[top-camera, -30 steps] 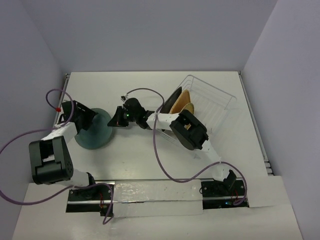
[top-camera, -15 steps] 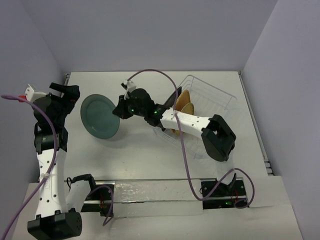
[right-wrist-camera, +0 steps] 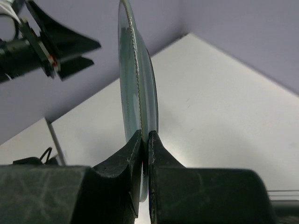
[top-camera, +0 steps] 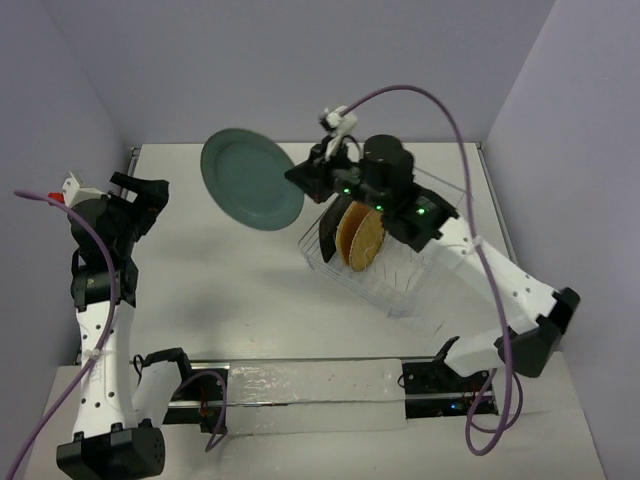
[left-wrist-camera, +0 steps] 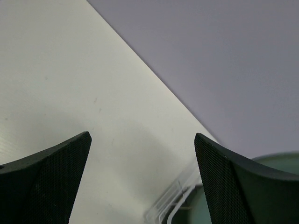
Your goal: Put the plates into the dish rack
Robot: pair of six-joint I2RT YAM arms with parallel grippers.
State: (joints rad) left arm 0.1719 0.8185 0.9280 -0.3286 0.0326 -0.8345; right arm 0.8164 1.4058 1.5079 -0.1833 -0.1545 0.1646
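Your right gripper (top-camera: 303,178) is high over the far middle of the counter (top-camera: 230,290). Its jaws are clenched on the rim of the round teal-grey plate (top-camera: 250,180). In the right wrist view that plate (right-wrist-camera: 138,84) stands edge-on and nearly upright, with the pinch (right-wrist-camera: 145,137) at its lower edge. The plate hangs in the air to the left of the wire dish rack (top-camera: 395,285), clear of the counter and touching nothing but the jaws.

The rack sits on the right half of the counter. Three plates stand on edge at its left end. The black square plate (top-camera: 326,235) is outermost on the left, and two yellow-brown plates are just beside it on the right. You cannot make out a fourth plate behind them. These upright plates fill the end of the rack nearest the held plate. The right arm (top-camera: 480,260) stretches across the far part of the rack and hides some of its prongs. Its purple cable (top-camera: 440,100) arches above.

Your left gripper (top-camera: 150,195) is raised at the far left, well apart from the plate and the rack. The left wrist view shows its jaws (left-wrist-camera: 141,137) spread wide with counter and a corner of the wire rack in view between them. A sliver of the teal plate's rim (left-wrist-camera: 280,161) shows at the lower right of that view.
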